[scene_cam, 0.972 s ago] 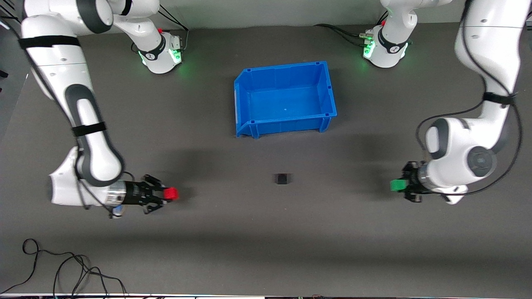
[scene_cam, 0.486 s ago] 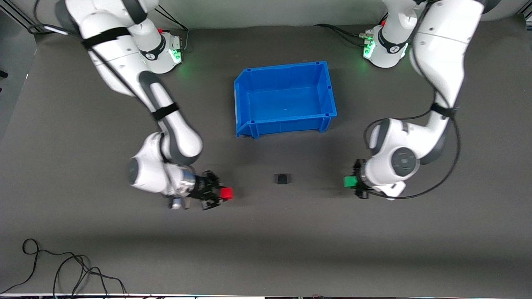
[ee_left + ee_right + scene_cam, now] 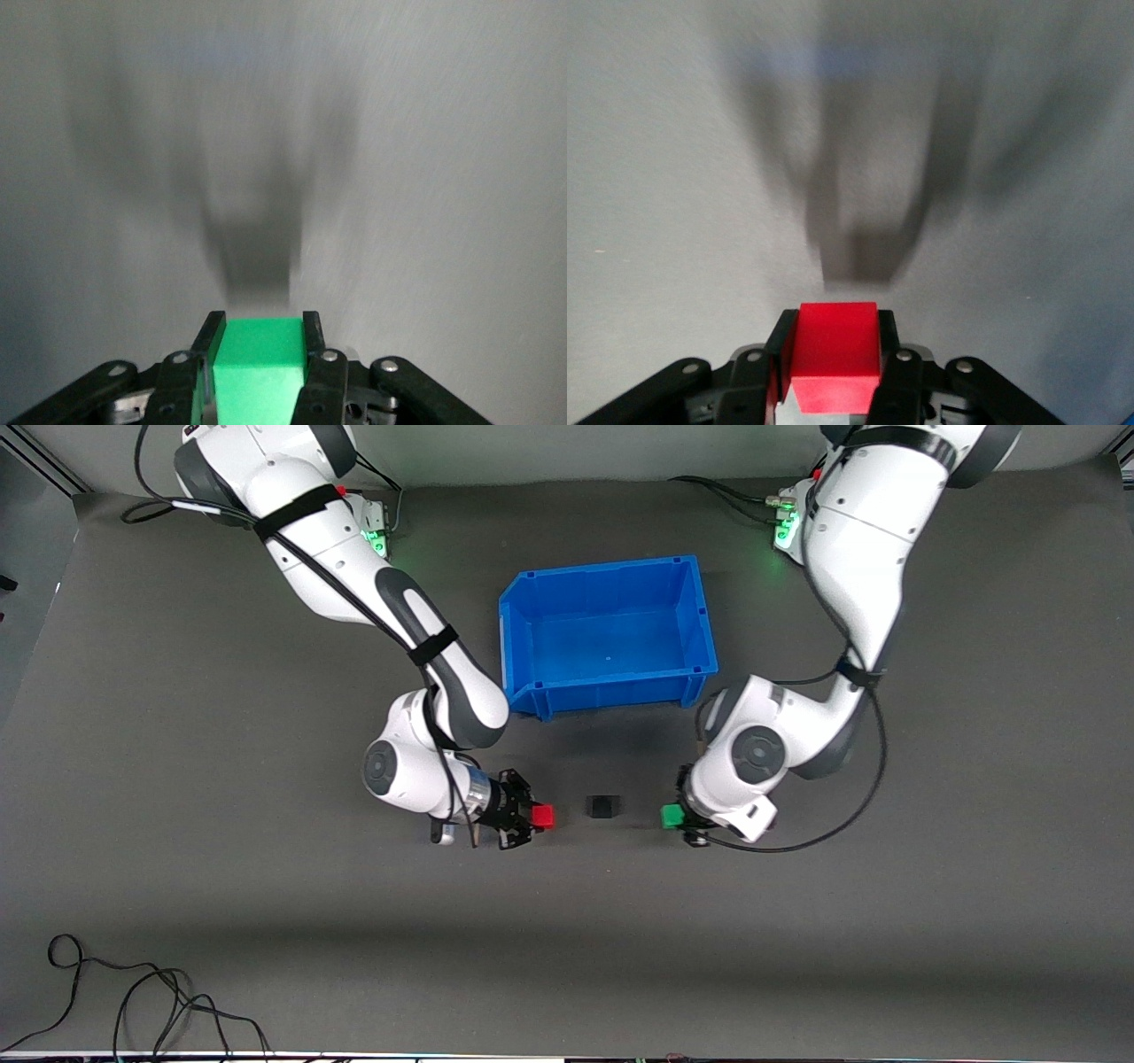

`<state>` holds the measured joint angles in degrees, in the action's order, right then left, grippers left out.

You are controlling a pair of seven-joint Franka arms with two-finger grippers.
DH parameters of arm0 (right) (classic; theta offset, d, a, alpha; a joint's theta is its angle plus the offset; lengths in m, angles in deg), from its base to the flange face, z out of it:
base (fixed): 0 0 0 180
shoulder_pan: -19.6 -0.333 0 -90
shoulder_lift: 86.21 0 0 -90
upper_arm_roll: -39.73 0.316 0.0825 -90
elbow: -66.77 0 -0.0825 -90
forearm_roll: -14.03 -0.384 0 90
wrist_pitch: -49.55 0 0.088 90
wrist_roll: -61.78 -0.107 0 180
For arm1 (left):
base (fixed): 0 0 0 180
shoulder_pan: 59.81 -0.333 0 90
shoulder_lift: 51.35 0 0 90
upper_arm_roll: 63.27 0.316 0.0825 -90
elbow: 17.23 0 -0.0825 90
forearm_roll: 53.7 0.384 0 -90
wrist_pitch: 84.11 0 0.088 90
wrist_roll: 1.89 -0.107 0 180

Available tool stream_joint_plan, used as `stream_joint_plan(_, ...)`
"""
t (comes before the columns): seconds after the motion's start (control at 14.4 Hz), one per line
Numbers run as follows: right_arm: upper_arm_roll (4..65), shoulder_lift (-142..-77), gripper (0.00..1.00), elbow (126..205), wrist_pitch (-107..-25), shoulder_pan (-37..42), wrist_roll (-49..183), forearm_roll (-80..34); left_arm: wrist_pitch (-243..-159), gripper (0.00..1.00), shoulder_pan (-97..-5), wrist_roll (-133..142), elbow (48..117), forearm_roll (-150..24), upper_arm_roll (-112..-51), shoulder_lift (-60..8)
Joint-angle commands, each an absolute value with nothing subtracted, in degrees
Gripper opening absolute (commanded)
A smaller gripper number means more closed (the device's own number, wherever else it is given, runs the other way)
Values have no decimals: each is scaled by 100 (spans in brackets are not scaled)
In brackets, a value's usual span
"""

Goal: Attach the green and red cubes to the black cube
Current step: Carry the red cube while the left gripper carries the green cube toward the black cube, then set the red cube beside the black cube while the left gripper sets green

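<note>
Claws clamp red cube (image 3: 543,817) and green cube (image 3: 671,816), flanking black cube (image 3: 601,806) with gaps.

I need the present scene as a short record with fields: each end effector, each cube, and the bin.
left end effector: shut on green cube, beside black cube
right end effector: shut on red cube, beside black cube
black cube: on the mat between the two held cubes, touching neither
blue bin: farther from the front camera than the black cube, nothing in it
</note>
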<state>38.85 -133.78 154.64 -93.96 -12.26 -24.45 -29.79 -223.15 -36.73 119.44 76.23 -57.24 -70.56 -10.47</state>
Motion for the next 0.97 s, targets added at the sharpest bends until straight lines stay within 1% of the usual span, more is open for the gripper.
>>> stream_joint_plan(0.0, 3824, -13718, 20, 15062, -9485, -1432, -2742, -3115, -22421, 0, -3345, 12248, 7470, -5774, -6968, -855)
stream_joint_plan(0.28, 3815, -13781, 20, 15009, -9485, -1538, -2848, -3115, -22798, 0, -3204, 12459, 7435, -5730, -6968, -670)
stream_joint_plan(0.56, 3824, -13851, 20, 14939, -9485, -1635, -2866, -3106, -22791, 0, -3116, 12485, 7207, -5783, -6968, -486)
stream_joint_plan(0.9, 3824, -13913, 21, 14807, -9599, -1784, -3068, -3097, -22782, 0, -3028, 12476, 7206, -5774, -6968, -450)
